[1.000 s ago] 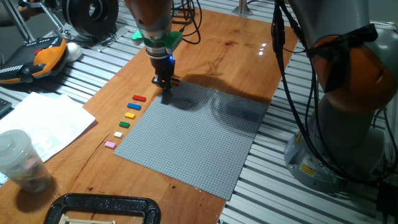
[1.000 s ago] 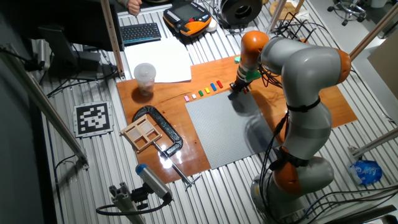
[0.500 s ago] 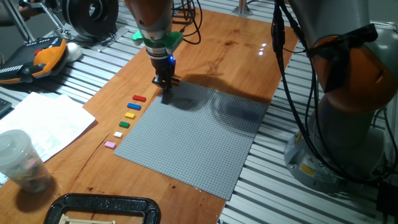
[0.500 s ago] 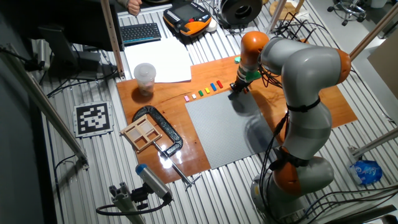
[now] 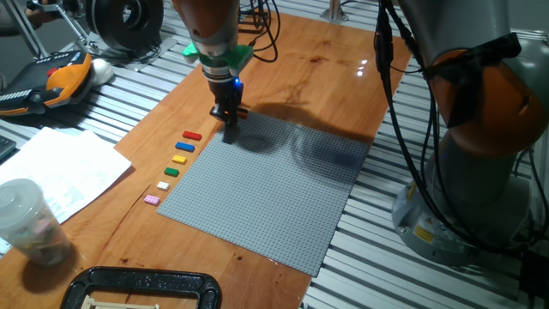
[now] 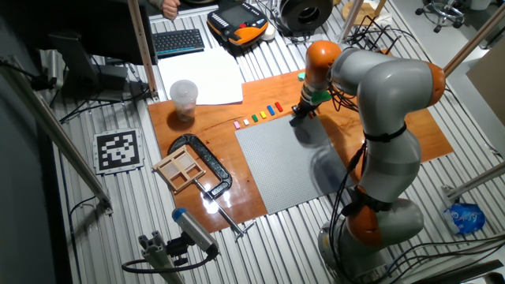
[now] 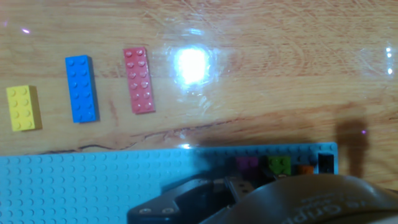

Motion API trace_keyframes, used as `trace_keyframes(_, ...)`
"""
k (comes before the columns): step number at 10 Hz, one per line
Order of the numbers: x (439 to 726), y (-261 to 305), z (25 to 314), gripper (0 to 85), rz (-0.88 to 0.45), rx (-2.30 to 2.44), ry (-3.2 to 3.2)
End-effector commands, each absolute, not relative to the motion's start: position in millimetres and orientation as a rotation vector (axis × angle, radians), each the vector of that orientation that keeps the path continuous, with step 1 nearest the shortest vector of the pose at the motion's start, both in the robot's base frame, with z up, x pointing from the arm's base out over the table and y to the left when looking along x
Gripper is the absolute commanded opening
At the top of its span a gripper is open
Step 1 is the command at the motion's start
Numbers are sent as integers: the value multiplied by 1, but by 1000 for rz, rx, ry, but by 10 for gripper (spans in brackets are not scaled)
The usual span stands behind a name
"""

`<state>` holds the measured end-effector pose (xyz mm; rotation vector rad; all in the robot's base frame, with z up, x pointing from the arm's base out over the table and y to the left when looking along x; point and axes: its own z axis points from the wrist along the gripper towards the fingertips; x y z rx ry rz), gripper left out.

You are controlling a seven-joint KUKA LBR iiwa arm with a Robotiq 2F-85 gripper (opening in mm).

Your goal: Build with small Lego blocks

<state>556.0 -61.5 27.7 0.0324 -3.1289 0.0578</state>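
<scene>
My gripper (image 5: 230,130) stands with its fingertips down at the far left corner of the grey baseplate (image 5: 274,197). Its fingers look close together; I cannot see whether they hold anything. In the hand view a short row of small Lego blocks sits on the plate's corner: pink (image 7: 247,164), green (image 7: 280,164), orange (image 7: 305,167), black (image 7: 325,162). Loose blocks lie in a line on the wood left of the plate: red (image 5: 191,135), blue (image 5: 185,146), yellow (image 5: 179,159), green (image 5: 171,171), white (image 5: 163,184), pink (image 5: 152,199). The hand view shows the red (image 7: 139,79), blue (image 7: 82,88) and yellow (image 7: 23,107) ones.
A clear plastic cup (image 5: 26,221) and paper sheets (image 5: 60,167) lie at the left. A black clamp (image 5: 141,287) sits at the wooden board's front edge. The robot's base (image 5: 467,154) stands at the right. A wooden tray (image 6: 183,167) lies beside the clamp.
</scene>
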Motion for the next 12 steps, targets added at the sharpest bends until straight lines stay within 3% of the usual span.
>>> trace_keyframes(1,556,-62,28,0,60,29,-3130)
trace_keyframes(10,556,-64,24,0,87,13,-3141)
trace_keyframes(11,556,-65,26,170,96,11,-3144)
trace_keyframes(12,556,-65,27,170,99,6,-3144)
